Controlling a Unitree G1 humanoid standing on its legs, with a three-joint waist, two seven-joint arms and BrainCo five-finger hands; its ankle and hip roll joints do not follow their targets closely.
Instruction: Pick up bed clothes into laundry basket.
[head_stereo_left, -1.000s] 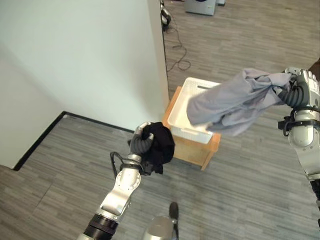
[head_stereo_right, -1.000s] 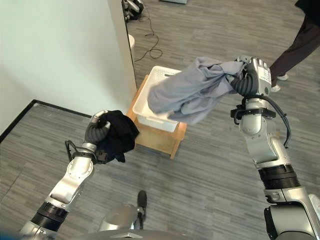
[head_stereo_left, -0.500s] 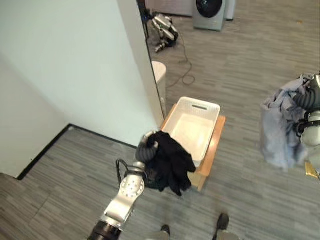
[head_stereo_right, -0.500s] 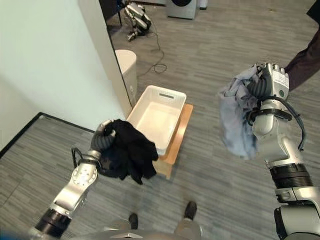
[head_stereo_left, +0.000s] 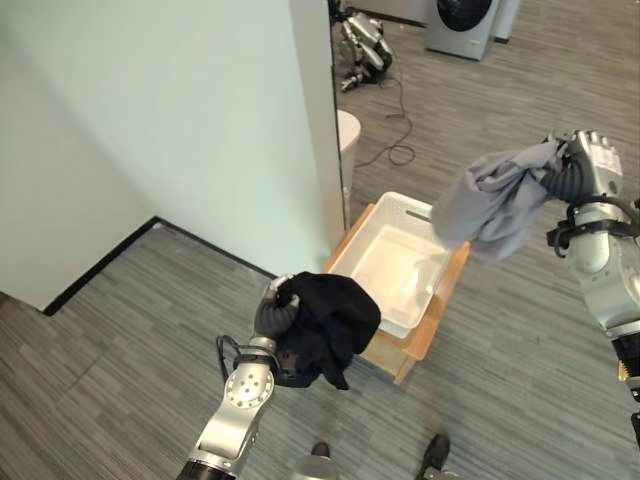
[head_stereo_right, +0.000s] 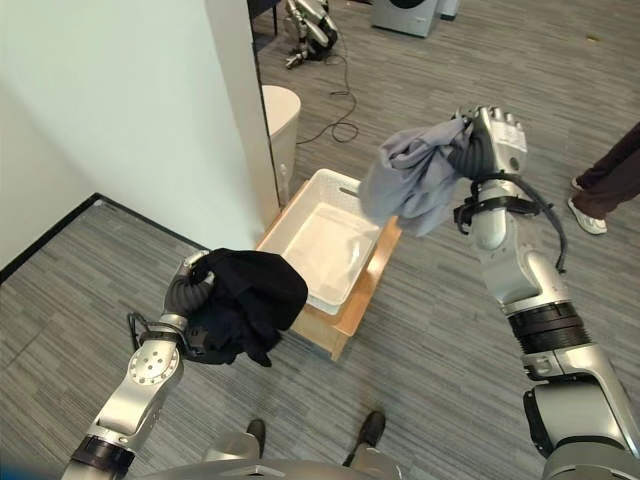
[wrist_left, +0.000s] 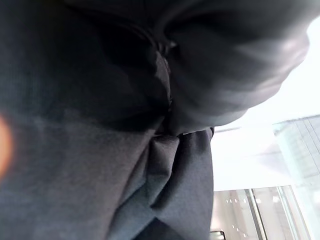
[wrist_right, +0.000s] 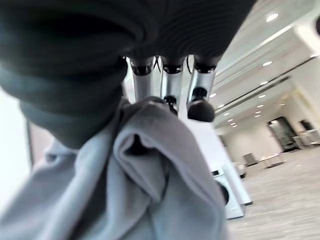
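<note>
Two garments hang in the air, one per hand. Curled fingers of the right hand (head_stereo_right: 487, 145) clamp a bunched grey cloth (head_stereo_right: 412, 180), held above the far end of the white laundry basket (head_stereo_left: 400, 262) on its low wooden stand (head_stereo_left: 425, 332). Nearer, the left hand (head_stereo_left: 273, 312) grips a black garment (head_stereo_left: 328, 318) beside the basket's near corner.

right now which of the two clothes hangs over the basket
The grey cloth, held up in the right hand, hangs over the far end of the basket. The black cloth, in the left hand, is beside its near end.
</note>
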